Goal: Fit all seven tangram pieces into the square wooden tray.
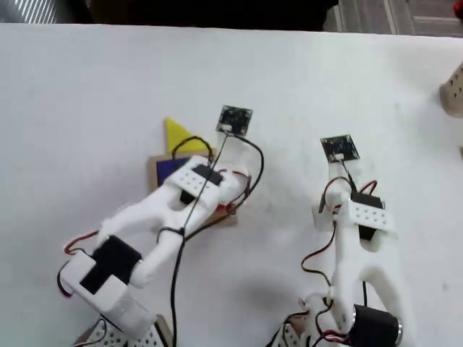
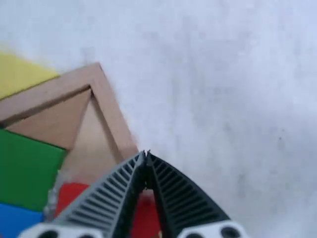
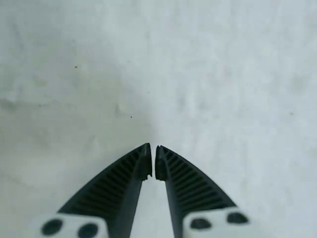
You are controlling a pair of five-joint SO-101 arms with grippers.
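Note:
The square wooden tray (image 2: pixel 110 106) lies under my left arm, with its corner and a bare patch of floor showing in the left wrist view. Inside it sit a green piece (image 2: pixel 27 168), a blue piece (image 2: pixel 15 223) and a red piece (image 2: pixel 141 215). A yellow triangle (image 1: pixel 179 135) rests against the tray's far edge, partly outside it. My left gripper (image 2: pixel 147 157) is shut, empty, over the tray's rim near the red piece. Off to the right over bare table, my right gripper (image 3: pixel 153 161) is shut with nothing in it.
White tabletop surrounds the tray (image 1: pixel 155 168). A tan perforated object (image 1: pixel 453 90) stands at the table's far right edge. Cables run along both arms. Open table lies between the two arms and behind them.

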